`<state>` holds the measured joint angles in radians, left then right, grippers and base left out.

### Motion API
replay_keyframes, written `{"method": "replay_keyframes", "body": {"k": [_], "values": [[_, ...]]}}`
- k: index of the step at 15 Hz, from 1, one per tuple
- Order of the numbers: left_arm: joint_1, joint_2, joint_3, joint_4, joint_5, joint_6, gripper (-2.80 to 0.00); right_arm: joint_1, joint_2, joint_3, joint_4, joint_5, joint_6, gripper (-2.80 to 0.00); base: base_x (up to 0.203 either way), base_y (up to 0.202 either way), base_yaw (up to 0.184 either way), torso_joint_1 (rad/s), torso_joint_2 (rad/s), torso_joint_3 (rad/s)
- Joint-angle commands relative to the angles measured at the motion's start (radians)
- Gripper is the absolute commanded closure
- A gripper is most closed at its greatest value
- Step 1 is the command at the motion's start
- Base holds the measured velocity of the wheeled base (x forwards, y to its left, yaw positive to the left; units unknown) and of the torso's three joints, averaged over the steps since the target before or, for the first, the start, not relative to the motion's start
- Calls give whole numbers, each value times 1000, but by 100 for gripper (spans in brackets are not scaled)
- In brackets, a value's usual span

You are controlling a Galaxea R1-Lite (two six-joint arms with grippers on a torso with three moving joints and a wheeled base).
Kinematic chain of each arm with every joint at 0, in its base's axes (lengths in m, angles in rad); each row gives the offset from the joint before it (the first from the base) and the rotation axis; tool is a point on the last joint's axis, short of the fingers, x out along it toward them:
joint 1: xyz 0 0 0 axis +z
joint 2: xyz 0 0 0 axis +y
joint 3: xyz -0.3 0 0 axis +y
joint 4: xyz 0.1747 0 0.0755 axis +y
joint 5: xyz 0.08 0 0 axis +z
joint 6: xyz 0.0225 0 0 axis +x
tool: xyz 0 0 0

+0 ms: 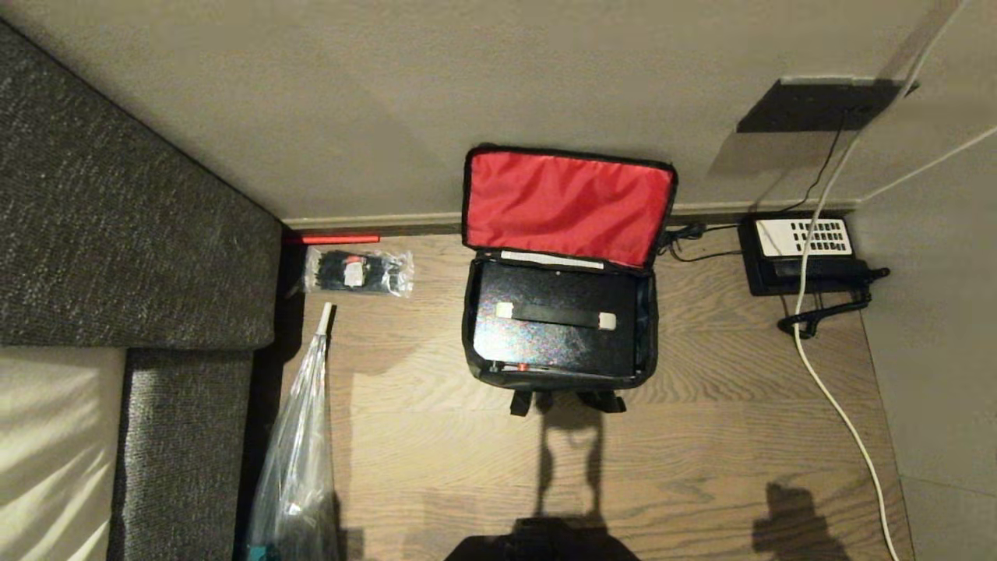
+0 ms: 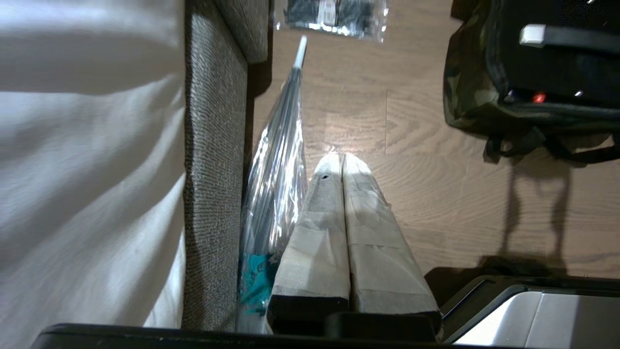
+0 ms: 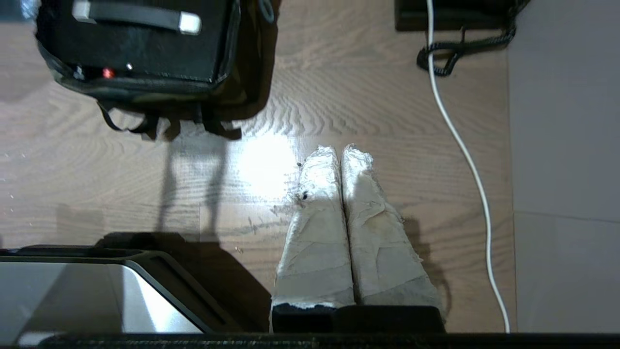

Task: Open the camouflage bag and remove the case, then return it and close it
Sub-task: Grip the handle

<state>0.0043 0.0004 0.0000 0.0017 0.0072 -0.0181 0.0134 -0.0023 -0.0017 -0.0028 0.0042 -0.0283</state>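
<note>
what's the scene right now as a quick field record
bag: camouflage bag on the wood floor, flap open, red lining up
case: black case lying inside the bag
left claw: left claw shut, off the bag, near a clear plastic umbrella
right claw: right claw shut, above bare floor
nearby: telephone, packet of ties

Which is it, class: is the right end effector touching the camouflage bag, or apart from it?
Apart. The right wrist view shows bare wooden floor between the shut right end effector and the camouflage bag.

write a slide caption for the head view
Camouflage bag on wooden floor, red-lined lid flipped open, black case inside.
</note>
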Motion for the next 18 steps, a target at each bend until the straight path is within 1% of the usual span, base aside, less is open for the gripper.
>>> {"method": "replay_keyframes", "body": {"k": [1,4,18], "values": [[0,-2,3,0,0,3,0,0,-2,0,0,-1,-1,0,0,0,0,1,2,205],[0,-2,3,0,0,4,0,0,-2,0,0,0,-1,0,0,0,0,2,-3,75],[0,-2,3,0,0,4,0,0,-2,1,0,0,-1,0,0,0,0,0,0,0]]}}
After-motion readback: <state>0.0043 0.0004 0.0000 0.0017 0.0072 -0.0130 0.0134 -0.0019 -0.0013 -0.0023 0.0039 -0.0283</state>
